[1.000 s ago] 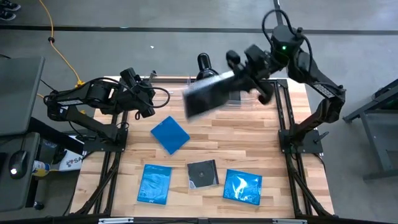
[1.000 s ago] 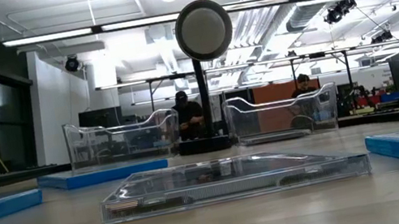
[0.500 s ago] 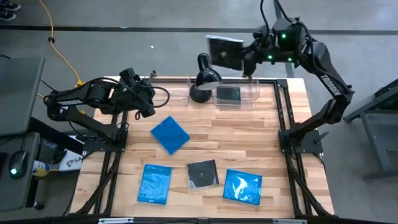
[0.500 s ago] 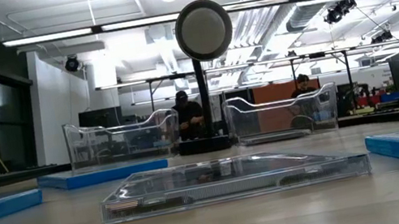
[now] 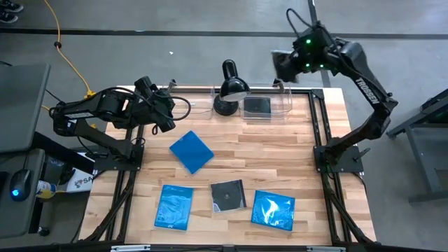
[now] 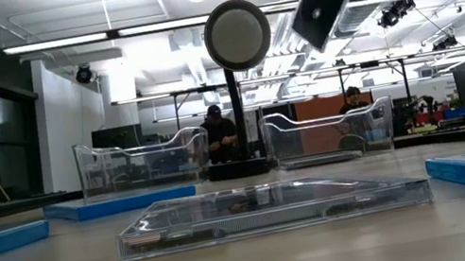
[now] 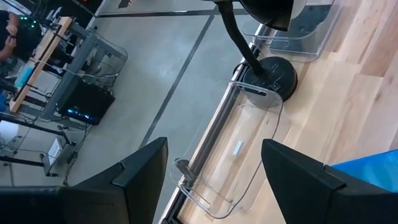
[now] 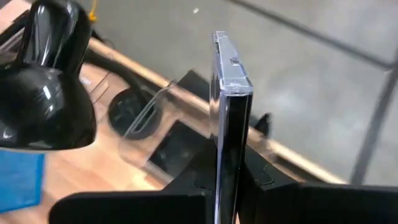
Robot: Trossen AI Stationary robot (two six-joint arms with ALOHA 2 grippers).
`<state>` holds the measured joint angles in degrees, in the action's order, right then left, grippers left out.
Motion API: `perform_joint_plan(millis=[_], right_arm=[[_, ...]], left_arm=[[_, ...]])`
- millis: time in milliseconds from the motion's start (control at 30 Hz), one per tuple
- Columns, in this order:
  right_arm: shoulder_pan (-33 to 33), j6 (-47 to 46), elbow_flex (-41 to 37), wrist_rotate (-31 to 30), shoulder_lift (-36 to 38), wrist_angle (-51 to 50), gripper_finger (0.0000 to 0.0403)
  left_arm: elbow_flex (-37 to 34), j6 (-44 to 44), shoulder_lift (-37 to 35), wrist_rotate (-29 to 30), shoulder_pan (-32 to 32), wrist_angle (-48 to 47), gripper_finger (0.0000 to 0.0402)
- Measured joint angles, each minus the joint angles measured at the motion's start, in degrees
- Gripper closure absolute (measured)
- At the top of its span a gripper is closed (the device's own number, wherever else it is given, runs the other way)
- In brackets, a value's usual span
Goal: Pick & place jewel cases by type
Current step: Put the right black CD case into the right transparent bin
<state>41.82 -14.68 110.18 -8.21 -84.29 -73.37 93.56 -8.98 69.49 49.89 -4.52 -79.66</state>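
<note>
R gripper (image 8: 227, 180) hangs high over the far edge of the surface (image 5: 280, 150), clenched on a dark case (image 8: 229, 118) held on edge between its fingers; in the low view that case (image 6: 318, 8) shows tilted, up near the ceiling lights. Just below the gripper, toward the surface, sits the right bin (image 5: 267, 105), w/ a second dark case (image 5: 257, 106) lying flat inside. A black desk lamp (image 5: 227, 87) stands just beside that bin, on the side toward the L arm.

L gripper (image 7: 208, 186) waits at the far left of the surface, fingers apart, grasping nothing. Straight ahead of it lies the left bin (image 7: 233, 155), clear plastic, w/ the lamp base (image 7: 273, 74) beyond.

Nearest the L gripper, a blue case (image 5: 192, 151) lies skewed on the wood. Well away from both grippers, along the near edge, three more cases lie flat in a row: blue (image 5: 174, 207), dark (image 5: 228, 195), blue (image 5: 273, 209). In the low view the dark one (image 6: 270, 208) fills the foreground, w/ blue edges to either side.

Two people (image 6: 217, 133) show in the room behind the bins, too small to tell more.
</note>
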Motion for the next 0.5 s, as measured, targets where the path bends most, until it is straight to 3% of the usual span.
perform_joint_plan(millis=[500], right_arm=[[8.46,-12.94,-41.14,24.07,6.43,35.35,0.0393]], left_arm=[[-0.02,-0.51,0.02,-1.19,-0.02,-0.26,0.0147]])
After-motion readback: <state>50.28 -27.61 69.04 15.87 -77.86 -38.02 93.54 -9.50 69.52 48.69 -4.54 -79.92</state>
